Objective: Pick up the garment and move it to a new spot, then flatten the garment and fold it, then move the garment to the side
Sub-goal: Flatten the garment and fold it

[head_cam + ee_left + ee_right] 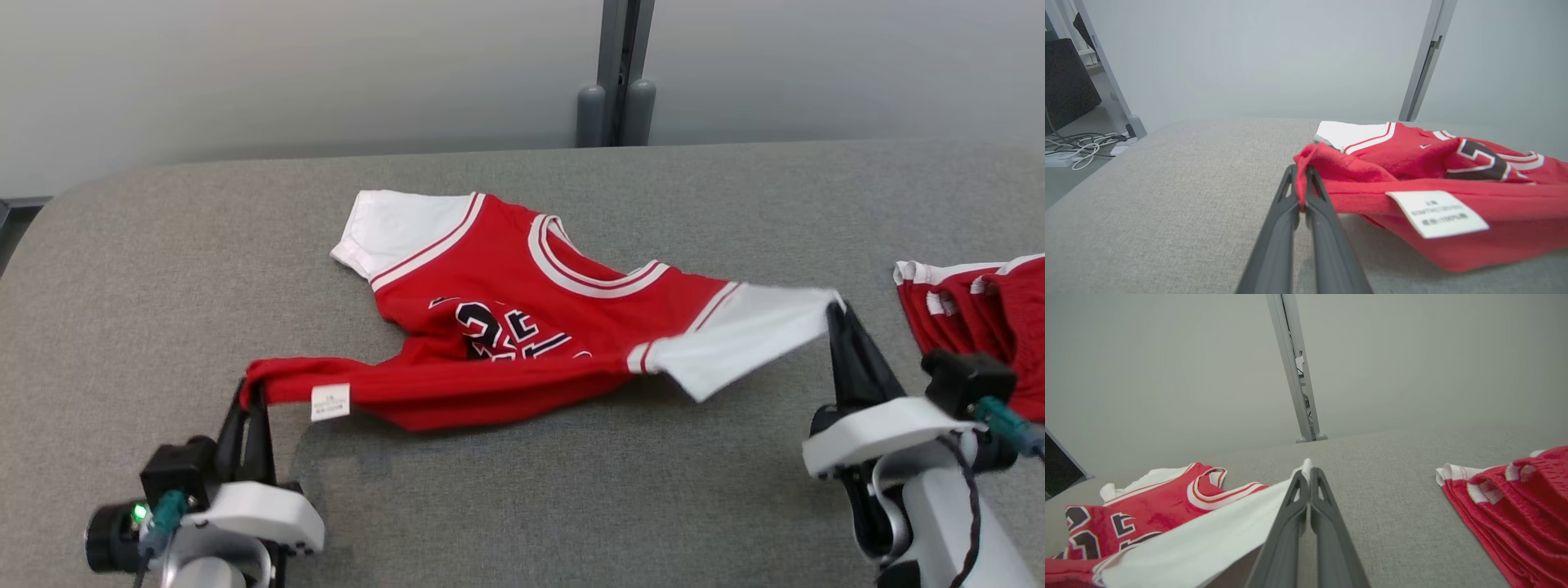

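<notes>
Red cloth with white sleeves, the garment (522, 327) lies on the grey desk (571, 506), near its middle, with the collar (588, 273) toward the far wall and the number side up. It is not flat. The lower part is folded over itself, so the inner label (330, 402) shows and part of the number is covered.

The left hand (249, 390) is closed on the red hem corner (282, 382) at the near left. In the left wrist view its two fingers (1278, 241) are pressed together with a small bunch of red cloth between them. The right hand (838, 309) is closed on the very edge of the white sleeve (735, 339) at the right. In the right wrist view a thin white edge comes out above the tips. Both held parts are raised a little off the desk and the cloth between them hangs in a soft line, while the far sleeve (392, 229) and the collar rest on the surface.

I judge that the two grips are placed far from each other so that lifting will spread the garment rather than bunch it. This looks like the first step, the picking up for the move to a new spot. Flattening and folding are not yet done.

The grip on the sleeve is thin, so it could slip if the arms pull apart too strongly. A pile (976, 298) of other red clothes lies at the right edge, just beside the right arm. The move should avoid it, so that nothing is dragged.
</notes>
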{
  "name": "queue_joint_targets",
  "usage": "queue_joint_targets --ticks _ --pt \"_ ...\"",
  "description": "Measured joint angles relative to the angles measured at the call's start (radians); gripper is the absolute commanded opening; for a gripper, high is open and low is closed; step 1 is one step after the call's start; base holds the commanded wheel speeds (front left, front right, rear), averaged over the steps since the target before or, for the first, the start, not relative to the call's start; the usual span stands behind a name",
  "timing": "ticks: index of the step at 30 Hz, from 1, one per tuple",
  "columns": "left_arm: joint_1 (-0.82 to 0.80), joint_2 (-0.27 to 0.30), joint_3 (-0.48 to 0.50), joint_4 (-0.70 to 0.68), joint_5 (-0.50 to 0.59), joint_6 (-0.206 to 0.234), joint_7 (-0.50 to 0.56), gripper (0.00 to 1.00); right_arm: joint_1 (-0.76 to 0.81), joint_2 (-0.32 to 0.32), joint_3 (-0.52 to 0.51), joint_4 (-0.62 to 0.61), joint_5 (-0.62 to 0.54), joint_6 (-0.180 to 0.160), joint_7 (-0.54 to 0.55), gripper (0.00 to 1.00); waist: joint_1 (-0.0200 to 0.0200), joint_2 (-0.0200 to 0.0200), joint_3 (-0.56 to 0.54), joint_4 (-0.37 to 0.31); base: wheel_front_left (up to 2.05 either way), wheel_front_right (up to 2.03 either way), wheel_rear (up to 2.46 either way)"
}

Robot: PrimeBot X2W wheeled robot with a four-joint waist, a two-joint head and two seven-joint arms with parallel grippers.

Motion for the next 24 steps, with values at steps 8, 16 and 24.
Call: queue_joint_targets --ticks 8,16,24 --pt "-0.214 0.109 0.028 -0.065 0.076 -0.058 0.000 0.00 -0.174 -0.046 0.003 -0.257 0.025 0.000 0.000 0.00 0.0000 0.0000 -0.078 -0.031 0.00 0.00 0.00" --pt "-0.550 0.230 0.015 -0.040 0.111 -0.111 0.053 0.00 -0.442 -0.153 0.033 -0.301 0.022 0.000 0.000 0.00 0.0000 0.0000 -0.106 -0.047 0.00 0.00 0.00" --pt "-0.726 0.264 -0.034 -0.019 0.132 -0.149 0.142 0.00 -0.604 -0.198 0.074 -0.189 0.020 0.000 0.007 0.00 0.0000 0.0000 -0.027 -0.042 0.00 0.00 0.00"
